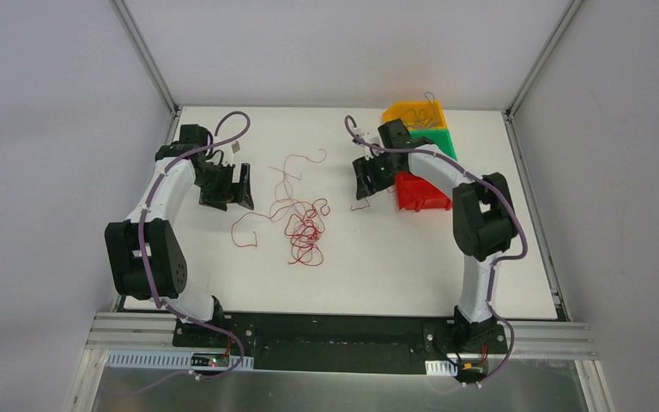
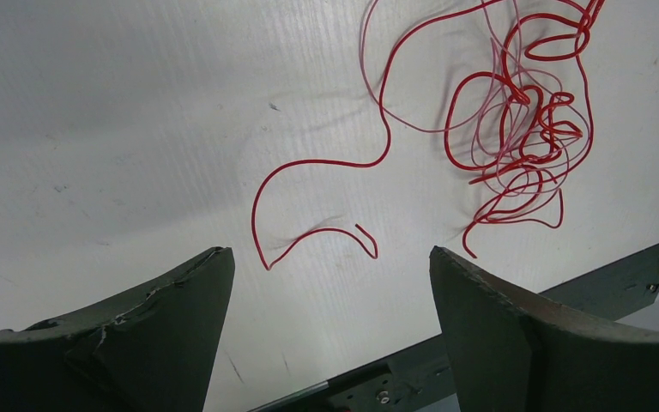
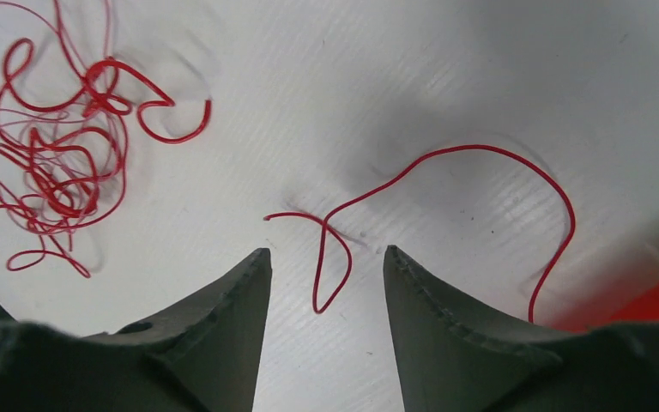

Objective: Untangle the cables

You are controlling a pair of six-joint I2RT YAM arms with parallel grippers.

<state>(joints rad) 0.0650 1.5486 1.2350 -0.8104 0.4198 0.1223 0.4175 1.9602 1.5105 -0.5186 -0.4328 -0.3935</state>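
A tangle of thin red cables (image 1: 305,227) lies mid-table; it also shows in the left wrist view (image 2: 523,120) and the right wrist view (image 3: 51,163). A loose red cable (image 1: 244,230) trails left of the tangle, just ahead of my left gripper (image 2: 329,251), which is open and empty (image 1: 238,196). Another curly red cable (image 1: 296,163) lies farther back. A single red cable (image 3: 480,148) lies apart on the right, one loop between the open fingertips of my right gripper (image 3: 327,250), ungripped. My right gripper (image 1: 369,182) hovers over it. No light blue cable shows on the table.
Orange (image 1: 416,114), green (image 1: 436,142) and red (image 1: 420,193) bins stand in a row at the back right, the red one right beside my right gripper. A few thin wires lie in the orange bin. The table's metal front edge (image 2: 566,300) shows in the left wrist view.
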